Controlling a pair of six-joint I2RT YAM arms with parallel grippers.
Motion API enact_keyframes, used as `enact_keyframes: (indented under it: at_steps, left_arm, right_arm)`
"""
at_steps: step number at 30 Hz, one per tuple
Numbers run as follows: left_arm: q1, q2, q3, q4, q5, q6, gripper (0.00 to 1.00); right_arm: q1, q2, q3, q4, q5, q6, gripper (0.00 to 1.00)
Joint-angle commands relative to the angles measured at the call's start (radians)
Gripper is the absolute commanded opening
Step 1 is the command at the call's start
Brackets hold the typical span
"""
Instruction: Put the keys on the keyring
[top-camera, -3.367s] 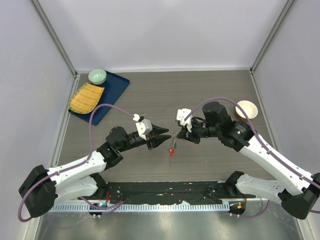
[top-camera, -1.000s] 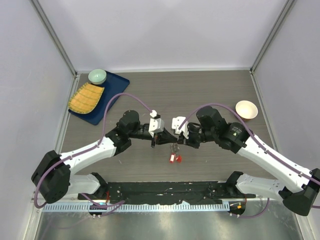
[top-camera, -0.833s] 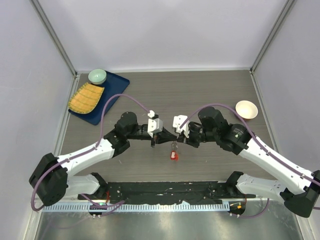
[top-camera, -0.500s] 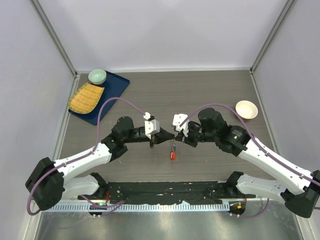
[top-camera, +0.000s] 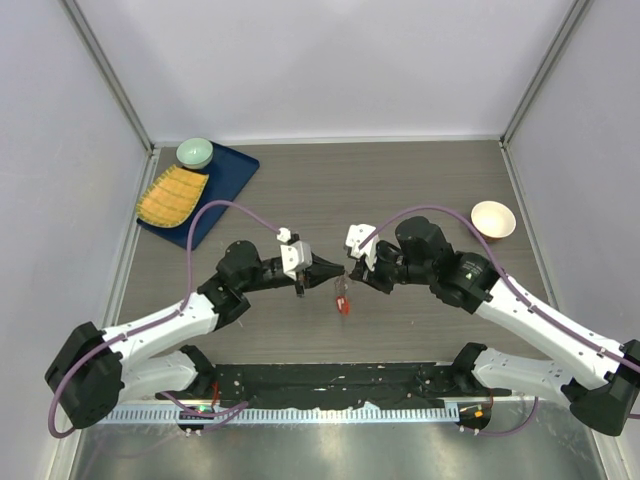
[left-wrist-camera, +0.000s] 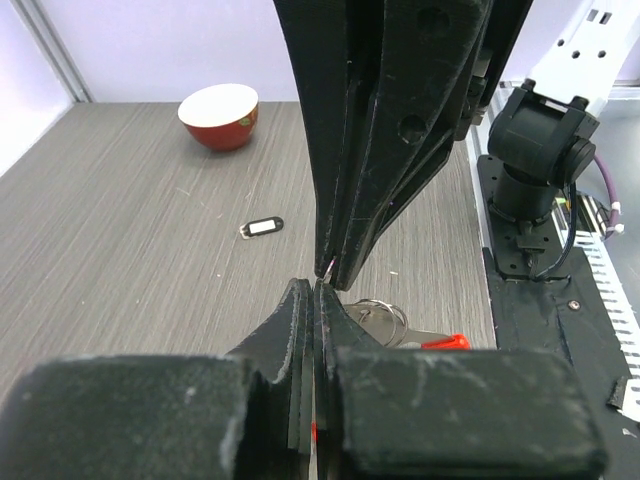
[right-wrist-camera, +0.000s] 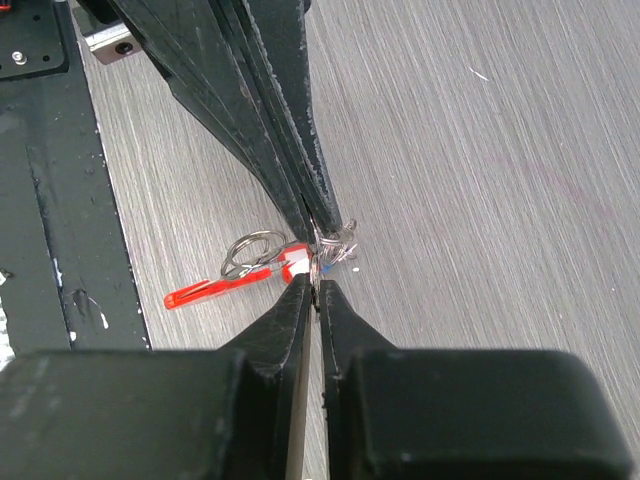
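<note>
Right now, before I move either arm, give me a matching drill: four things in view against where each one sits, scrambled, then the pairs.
Things:
1 green bowl
2 red bowl
3 black fob
4 keys

Places:
A on the table between the red bowl and the grippers
B beneath the keyring, where left gripper and right gripper meet
C on the blue tray
D near the table's right edge

Pairs: 1-C, 2-D, 3-A, 4-B
</note>
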Motion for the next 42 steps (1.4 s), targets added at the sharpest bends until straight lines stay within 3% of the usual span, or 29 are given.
enact_keyframes:
  at_steps: [1, 5, 18, 25, 28, 29, 33, 38, 42]
  left_arm:
    - [0.029, -0.046, -0.041, 0.128, -0.078, -0.031, 0.00]
    - [0.028, -0.045, -0.078, 0.253, -0.104, -0.076, 0.00]
    - [0.028, -0.046, -0.132, 0.441, -0.240, -0.159, 0.00]
    - [0.029, -0.045, -0.146, 0.465, -0.323, -0.183, 0.00]
    - [0.028, -0.058, -0.152, 0.444, -0.358, -0.179, 0.00]
    - [0.028, -0.063, -0.153, 0.411, -0.369, -0.174, 0.00]
    - [0.029, -0.083, -0.143, 0.309, -0.427, -0.137, 0.00]
    - [0.028, -0.085, -0.092, 0.157, -0.493, -0.076, 0.00]
    - [0.029, -0.057, -0.035, 0.059, -0.556, -0.050, 0.00]
  right_arm:
    - [-0.035, -0.013, -0.024, -0.120, 0.108, 0.032, 0.09]
    - [-0.041, 0.021, -0.033, -0.102, 0.067, 0.053, 0.01]
    - [-0.041, 0.076, -0.096, 0.038, -0.146, 0.075, 0.01]
    - [-0.041, 0.087, -0.113, 0.061, -0.098, 0.087, 0.02]
    - [-0.041, 0.064, -0.113, 0.093, 0.015, 0.130, 0.02]
    - [-0.043, 0.029, -0.119, 0.108, 0.150, 0.145, 0.02]
    - [-0.041, -0.087, -0.151, 0.216, 0.399, 0.187, 0.02]
    - [-0.041, -0.180, -0.217, 0.371, 0.325, 0.198, 0.02]
    - [-0.040, -0.109, -0.202, 0.400, 0.277, 0.218, 0.02]
